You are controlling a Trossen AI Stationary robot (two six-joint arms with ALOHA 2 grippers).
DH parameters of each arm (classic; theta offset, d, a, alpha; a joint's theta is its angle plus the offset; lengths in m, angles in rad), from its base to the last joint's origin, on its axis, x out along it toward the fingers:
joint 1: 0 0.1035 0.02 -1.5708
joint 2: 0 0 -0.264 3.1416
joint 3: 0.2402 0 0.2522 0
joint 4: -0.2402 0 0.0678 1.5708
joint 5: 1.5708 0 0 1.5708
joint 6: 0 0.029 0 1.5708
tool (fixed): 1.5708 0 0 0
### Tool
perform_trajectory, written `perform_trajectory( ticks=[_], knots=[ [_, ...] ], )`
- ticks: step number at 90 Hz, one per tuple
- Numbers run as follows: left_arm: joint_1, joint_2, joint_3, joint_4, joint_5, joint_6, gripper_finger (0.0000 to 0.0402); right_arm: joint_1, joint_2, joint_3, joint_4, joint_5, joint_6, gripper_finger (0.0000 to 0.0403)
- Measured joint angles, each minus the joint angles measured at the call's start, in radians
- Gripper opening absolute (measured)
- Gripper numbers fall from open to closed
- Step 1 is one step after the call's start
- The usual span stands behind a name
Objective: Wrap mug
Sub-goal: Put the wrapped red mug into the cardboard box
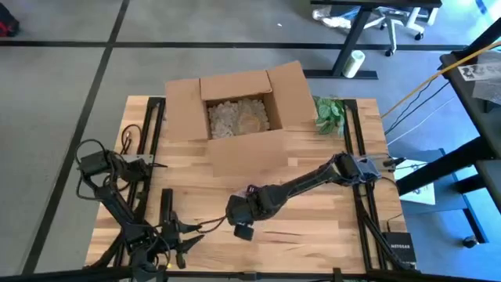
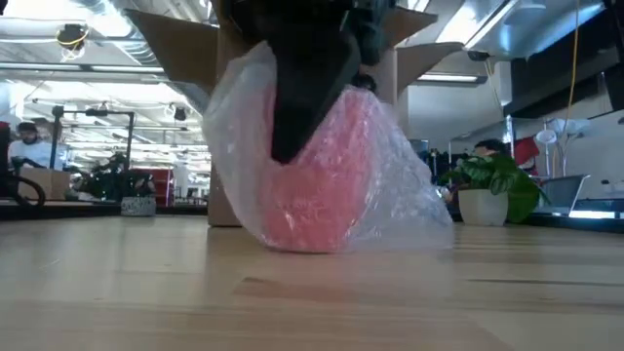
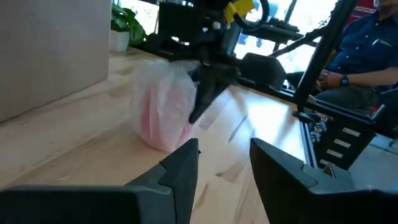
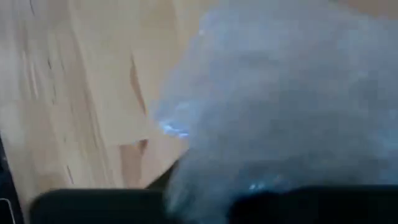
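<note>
Low view is showing you the pink mug [image 2: 322, 190] bundled in clear bubble wrap [image 2: 400, 195], sitting on the table [image 2: 312, 292] toward its near edge, in front of the open cardboard box [image 1: 235, 106]. The right gripper [image 2: 312, 97] is pressing down onto it; whether its fingers are clamping, you cannot tell. Expect slippery, springy film over something rigid and breakable, so be gripping around the bundle's middle. The handle is staying hidden. The left gripper [image 3: 224, 168] is waiting spread near the front-left corner.
</note>
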Motion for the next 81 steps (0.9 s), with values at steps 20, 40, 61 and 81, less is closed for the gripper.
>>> perform_trajectory(
  ticks=[20,40,61,81],
  knots=[
    [0.000,0.000,0.000,0.001,0.003,0.000,0.0129,0.046,0.017,0.127,-0.158,-0.018,0.055,0.0008],
    [0.000,0.000,0.000,0.001,0.003,0.000,0.0129,0.157,0.012,0.383,-0.373,0.021,0.141,0.0006],
    [0.001,0.000,0.001,0.000,0.009,-0.010,0.0129,0.217,-0.103,0.419,-0.319,0.245,0.159,0.0006],
    [0.056,-0.014,0.001,-0.146,0.171,-0.101,0.0129,0.160,-0.194,0.444,-0.226,0.441,-0.023,0.0005]
  ],
)
